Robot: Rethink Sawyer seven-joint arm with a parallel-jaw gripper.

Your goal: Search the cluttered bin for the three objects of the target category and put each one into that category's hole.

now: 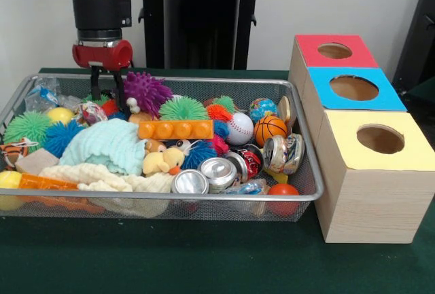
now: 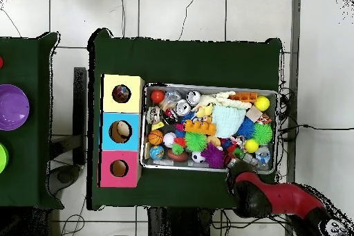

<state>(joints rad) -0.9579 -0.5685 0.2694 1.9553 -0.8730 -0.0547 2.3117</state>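
The wire-mesh bin (image 1: 307, 192) is full of toys; it also shows in the overhead view (image 2: 279, 129). My gripper (image 1: 107, 90) hangs open and empty over the bin's back left part, beside a purple spiky ball (image 1: 146, 92). A wrinkly whitish bundle with red patches (image 1: 90, 112) lies just below its fingertips. Another crinkled bundle with blue (image 1: 42, 94) lies in the back left corner. A third crinkled one (image 1: 246, 187) lies by the cans at the front. The yellow-topped box's hole (image 1: 380, 138) is right of the bin; from overhead (image 2: 122, 94) something dark shows inside it.
A blue-topped box (image 1: 353, 88) and a red-topped box (image 1: 334, 50) stand behind the yellow one. The bin also holds silver cans (image 1: 219, 173), a mint cloth (image 1: 109, 146), an orange block (image 1: 175, 130), a basketball (image 1: 270, 130) and a baseball (image 1: 239, 128). In the overhead view the arm (image 2: 276, 198) covers the gripper.
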